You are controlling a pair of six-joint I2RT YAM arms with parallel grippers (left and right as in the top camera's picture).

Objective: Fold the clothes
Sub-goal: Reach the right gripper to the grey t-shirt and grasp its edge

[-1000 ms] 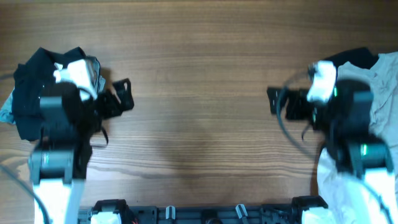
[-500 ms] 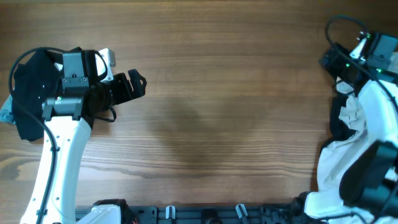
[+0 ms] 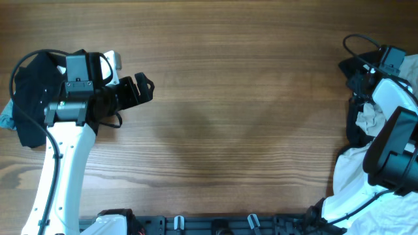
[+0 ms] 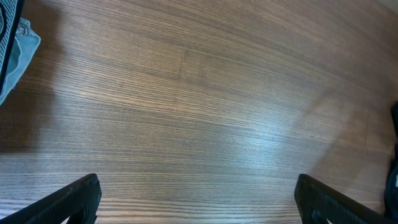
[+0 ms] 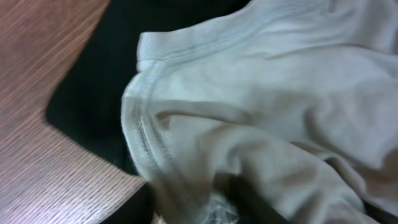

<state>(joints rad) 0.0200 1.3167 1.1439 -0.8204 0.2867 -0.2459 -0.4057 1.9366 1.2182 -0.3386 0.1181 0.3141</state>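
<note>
At the right edge of the brown wooden table (image 3: 215, 130), on the near side, the large cream T-shirt of thin wrinkled fabric (image 3: 356, 186) lies heaped over a black garment (image 5: 87, 99). Farther along this edge the right gripper (image 3: 356, 81) is low in the cream cloth; whether it pinches, I cannot tell. At the left edge the left gripper (image 3: 142, 88) stands spread over bare wood, beside a crumpled black garment (image 3: 26, 98).

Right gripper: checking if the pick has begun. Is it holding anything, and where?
Cannot be told: the right gripper straddles a bunched fold of the cream T-shirt near its stitched edge; grip unconfirmed.
</note>
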